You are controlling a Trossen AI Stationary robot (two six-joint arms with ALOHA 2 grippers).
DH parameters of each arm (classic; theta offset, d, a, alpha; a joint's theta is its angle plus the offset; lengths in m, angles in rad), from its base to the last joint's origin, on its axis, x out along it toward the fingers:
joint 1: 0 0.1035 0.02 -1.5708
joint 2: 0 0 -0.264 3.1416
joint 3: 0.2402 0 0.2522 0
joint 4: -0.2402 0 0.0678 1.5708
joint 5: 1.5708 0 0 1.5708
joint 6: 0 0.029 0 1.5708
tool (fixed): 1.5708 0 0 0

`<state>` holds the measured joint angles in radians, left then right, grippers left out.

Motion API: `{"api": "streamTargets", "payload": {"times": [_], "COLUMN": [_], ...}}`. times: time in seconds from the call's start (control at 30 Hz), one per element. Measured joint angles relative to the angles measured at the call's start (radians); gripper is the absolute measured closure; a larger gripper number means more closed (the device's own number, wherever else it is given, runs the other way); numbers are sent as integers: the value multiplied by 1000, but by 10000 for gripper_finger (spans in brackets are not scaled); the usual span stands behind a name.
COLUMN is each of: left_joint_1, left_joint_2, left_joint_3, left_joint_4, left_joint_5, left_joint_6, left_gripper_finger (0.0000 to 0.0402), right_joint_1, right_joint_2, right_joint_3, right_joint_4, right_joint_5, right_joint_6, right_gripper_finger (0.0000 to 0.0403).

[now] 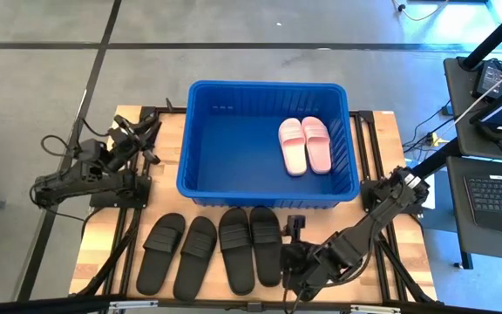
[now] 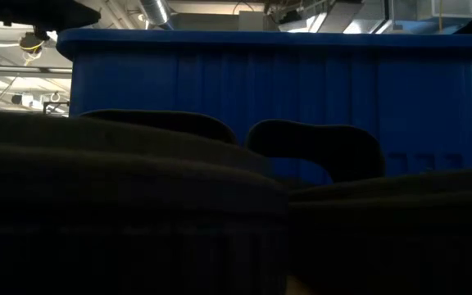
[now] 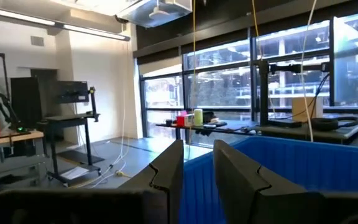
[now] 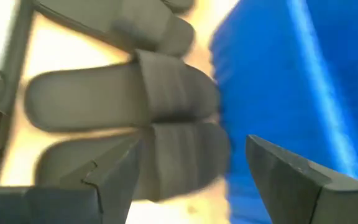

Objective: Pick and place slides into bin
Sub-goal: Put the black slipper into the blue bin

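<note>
Right gripper (image 4: pixel 188 177): two dark fingers (image 4: pixel 294 171) spread wide apart, nothing between them. Directly beyond gap: matte black open-toe slide sandal with wide strap (image 4: pixel 166 155), lying flat on pale wooden tabletop (image 4: pixel 61 50). Second matte black slide sandal (image 4: pixel 117 99) alongside it, touching. Third (image 4: pixel 129 25) partly visible. Toe ends near sloping wall of bright blue plastic bin (image 4: pixel 278 74). Picture motion-blurred.

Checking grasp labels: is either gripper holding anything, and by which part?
Nothing is held. The right gripper hangs open beside the black slides; the left gripper is empty.
</note>
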<state>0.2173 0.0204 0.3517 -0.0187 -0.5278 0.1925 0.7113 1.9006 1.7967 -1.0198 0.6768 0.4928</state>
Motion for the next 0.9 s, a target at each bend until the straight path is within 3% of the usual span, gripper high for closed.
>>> {"api": "streamTargets", "payload": {"times": [0.13,0.33,0.47,0.67,0.9], "left_joint_1": [-16,-38,-58,-89,-130], "left_joint_2": [0,0,0,0,0], "left_joint_3": [0,0,0,0,0], "left_joint_4": [-19,-58,-70,-71,-70], "left_joint_5": [0,0,0,-1,17], "left_joint_6": [-4,-6,-7,-8,-27], "left_gripper_finger": [319,319,319,319,319], "right_joint_1": [-12,-84,-122,-138,-138], "right_joint_2": [-54,-101,-144,-254,-517], "right_joint_3": [-157,-322,-384,-512,-763], "right_joint_4": [287,572,644,667,752], "right_joint_5": [-11,-141,-215,-234,-234], "right_joint_6": [-79,-197,-247,-267,-254], "right_gripper_finger": [118,118,118,118,118]}}
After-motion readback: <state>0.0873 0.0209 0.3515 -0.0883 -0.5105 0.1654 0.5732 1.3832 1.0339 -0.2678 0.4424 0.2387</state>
